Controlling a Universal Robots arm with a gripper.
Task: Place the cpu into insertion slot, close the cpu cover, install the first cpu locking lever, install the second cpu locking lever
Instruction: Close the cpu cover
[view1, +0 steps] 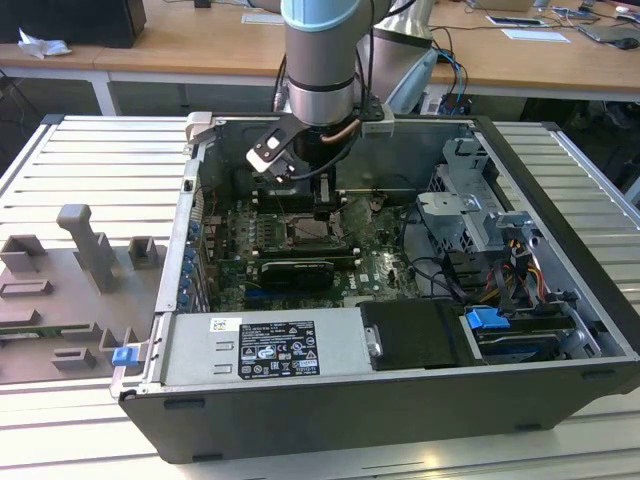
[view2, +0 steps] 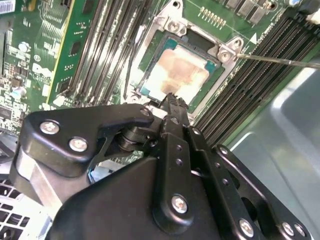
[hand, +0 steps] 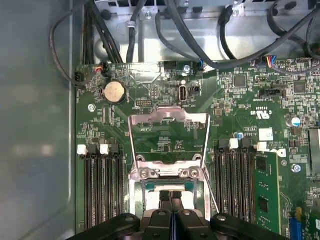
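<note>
Since the single thin silver hinged cpu cover (hand: 169, 118) stood swung open, baring the square dark insertion slot (view2: 223, 54) in the middle of the green circuit board (hand: 250, 107), the one pale silver-grey square cpu (view2: 177, 72) lay seated there, with the black hand (view2: 171, 100) pinched narrow and empty just above its edge.

Black tool (view2: 171, 101) fills the foreground, its tip over one edge of the cpu (view2: 176, 72); can't tell if it touches. The cpu lies flat in the insertion slot (view2: 169, 24), pale metal top with a tan smear. The slot's rim is silvery, with screws at the corners. A thin lever rod (view2: 280, 61) runs out from one corner across long black memory slots (view2: 250, 87), and there are more on the opposite side. Green circuit board (view2: 45, 55) lies around it, with the grey case wall (view2: 285, 150) beside the slots.
</note>
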